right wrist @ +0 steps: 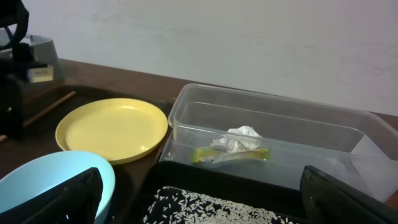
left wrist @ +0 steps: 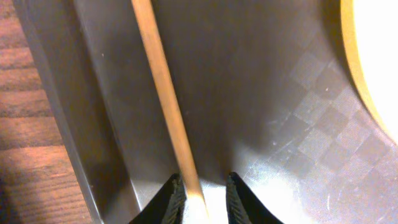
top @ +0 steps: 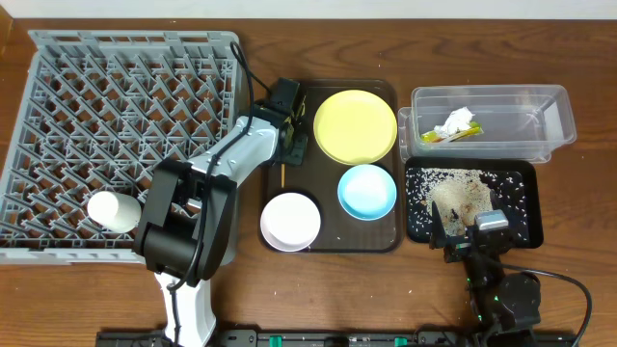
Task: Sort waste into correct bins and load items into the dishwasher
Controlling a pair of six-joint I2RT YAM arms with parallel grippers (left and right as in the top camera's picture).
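My left gripper (top: 289, 123) is low over the left side of the brown serving tray (top: 386, 241). Its fingers (left wrist: 200, 200) are slightly open and straddle a wooden chopstick (left wrist: 163, 93); the left finger touches it and a gap shows on the right. The chopstick's end (top: 282, 175) sticks out below the gripper. The yellow plate (top: 355, 126), blue bowl (top: 367, 190) and white bowl (top: 290, 221) sit on that tray. A white cup (top: 114, 210) lies in the grey dish rack (top: 116, 87). My right gripper (right wrist: 205, 208) is open and empty over the black tray (top: 525, 207), which holds rice scraps (top: 461, 190).
The clear tub (top: 549, 106) at the back right holds the orange-and-green wrapper (top: 453, 133) and crumpled white paper (top: 457, 120). It stands right behind the black tray. Bare wooden table lies in front of the rack and the trays.
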